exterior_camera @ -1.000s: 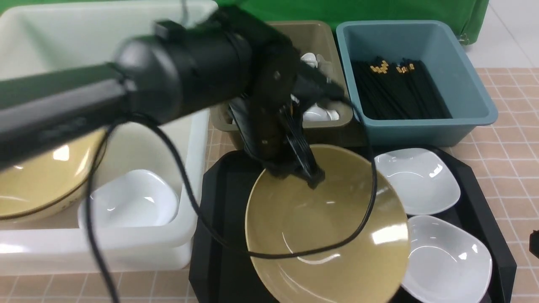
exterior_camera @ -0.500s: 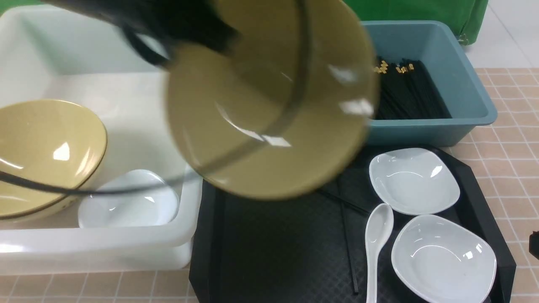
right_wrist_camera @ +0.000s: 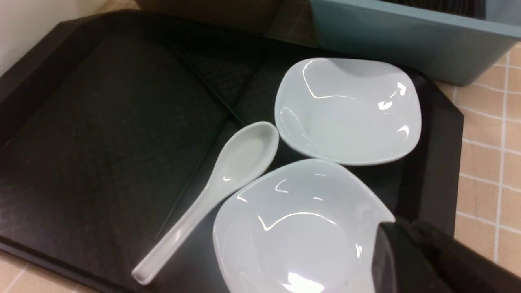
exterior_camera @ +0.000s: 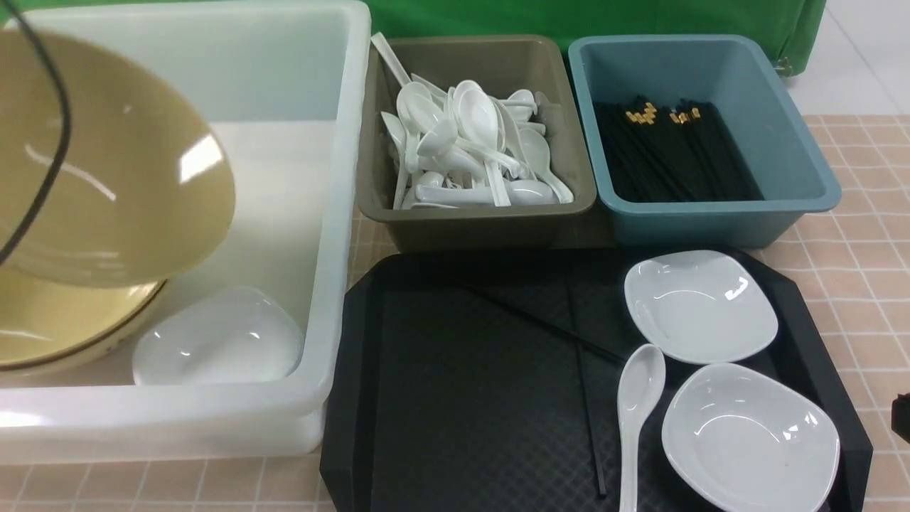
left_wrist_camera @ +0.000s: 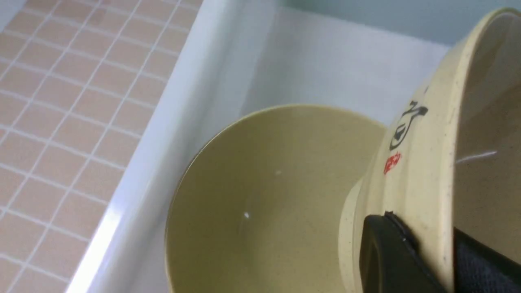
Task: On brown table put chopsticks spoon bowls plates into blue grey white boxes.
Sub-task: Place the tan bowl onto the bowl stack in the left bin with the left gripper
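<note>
My left gripper is shut on the rim of a mustard-tan bowl, tilted above the white box. A second bowl sits in that box right beneath it, beside a white plate. On the black tray lie two plates, a white spoon and two loose chopsticks. My right gripper is slightly open and empty, hovering at the near plate's outer edge. The grey box holds several spoons. The blue box holds several chopsticks.
The black tray sits on the brown table in front of the grey and blue boxes, right of the white box. A black cable hangs across the held bowl. A green cloth backs the boxes.
My left gripper has lifted the tan bowl off the tray and swung it left over the white box. This has uncovered the spoon and the loose chopsticks.
</note>
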